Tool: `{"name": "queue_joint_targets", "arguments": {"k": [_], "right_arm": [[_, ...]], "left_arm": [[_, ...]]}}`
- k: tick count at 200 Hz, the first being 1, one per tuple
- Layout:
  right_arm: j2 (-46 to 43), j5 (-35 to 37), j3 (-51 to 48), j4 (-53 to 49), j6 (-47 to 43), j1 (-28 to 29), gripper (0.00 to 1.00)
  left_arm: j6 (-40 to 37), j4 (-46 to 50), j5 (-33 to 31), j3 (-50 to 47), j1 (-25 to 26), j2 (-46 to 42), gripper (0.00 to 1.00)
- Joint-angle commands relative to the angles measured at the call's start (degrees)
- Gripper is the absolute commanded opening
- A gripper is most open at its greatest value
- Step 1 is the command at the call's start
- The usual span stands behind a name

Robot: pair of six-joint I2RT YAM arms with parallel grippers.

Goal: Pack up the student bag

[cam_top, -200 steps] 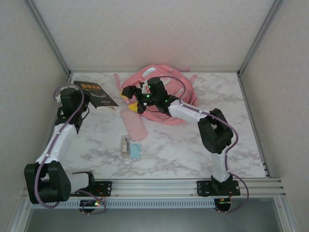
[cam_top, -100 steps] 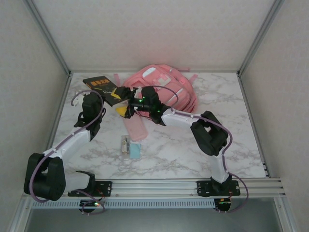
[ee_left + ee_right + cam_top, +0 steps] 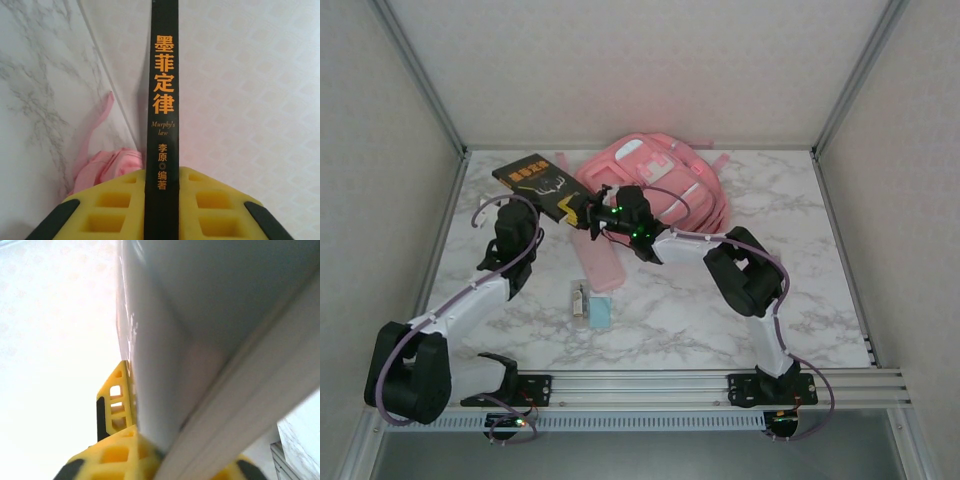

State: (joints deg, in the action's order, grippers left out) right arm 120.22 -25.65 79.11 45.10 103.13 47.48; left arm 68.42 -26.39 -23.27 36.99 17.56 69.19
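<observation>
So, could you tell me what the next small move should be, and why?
Probably open the left pincer: both it and the right pincer clamp the book, so releasing lets the right one carry it to the backpack.

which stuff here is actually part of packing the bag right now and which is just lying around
In the job now:
- student bag
- black book, clamped by the left end effector and the right end effector

Lying untouched (possibly still to be packed):
- flat pink pouch
- small blue item
- small pale item beside it
</observation>
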Motion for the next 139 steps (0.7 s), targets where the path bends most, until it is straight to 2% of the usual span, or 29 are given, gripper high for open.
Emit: {"name": "queue_joint_targets", "arguments": {"k": [1, 8, 11, 22, 29, 35, 43, 56, 90, 108, 139], "right_arm": [[-0.8, 1.6, -0.3, 1.5, -0.9, -1.7, 0.00], [-1.1, 1.1, -0.3, 1.4, -1.5, -2.1, 0.00], [-1.2, 1.0, -0.3, 1.3, -1.9, -2.4, 0.00], [-1.8, -0.2, 0.0, 1.0, -3.8, -3.4, 0.00], [-2.3, -1.2, 0.1, 0.4, -5.5, -4.3, 0.00], [-2.8, -1.6, -0.3, 0.4, -7.3, -4.4, 0.00], [-4.1, -1.8, -0.9, 0.0, -10.5, -6.9, 0.00], [-6.5, -2.4, -1.4, -4.4, -16.2, -9.0, 0.00], [-12.7, -5.1, -1.9, -18.3, -30.1, -15.0, 0.00], [-16.2, -6.8, -1.3, -28.9, -37.4, -18.7, 0.00], [-23.8, -2.9, -4.7, -44.1, -47.7, -25.5, 0.00]], "left_arm": [[0.8, -2.0, 1.5, -0.4, 1.1, -3.6, 0.00], [0.6, -1.7, 2.2, -0.5, 1.1, -3.9, 0.05], [0.4, -1.4, 2.6, -0.5, 1.1, -4.1, 0.11], [-0.8, 0.1, 4.3, -0.1, 1.2, -4.9, 0.56], [-2.0, 2.3, 5.7, 0.7, 1.3, -5.3, 0.75], [-3.7, 4.7, 6.9, 1.5, 1.3, -5.6, 0.85], [-6.6, 7.4, 9.3, 2.6, 1.4, -5.8, 0.92], [-10.9, 11.2, 12.5, 4.1, 1.8, -6.0, 0.96], [-22.7, 19.6, 21.1, 8.5, 3.9, -4.2, 0.96], [-29.2, 24.1, 23.1, 12.3, 6.3, -1.2, 0.96], [-42.6, 33.2, 24.0, 23.1, 13.2, 8.3, 0.94]]}}
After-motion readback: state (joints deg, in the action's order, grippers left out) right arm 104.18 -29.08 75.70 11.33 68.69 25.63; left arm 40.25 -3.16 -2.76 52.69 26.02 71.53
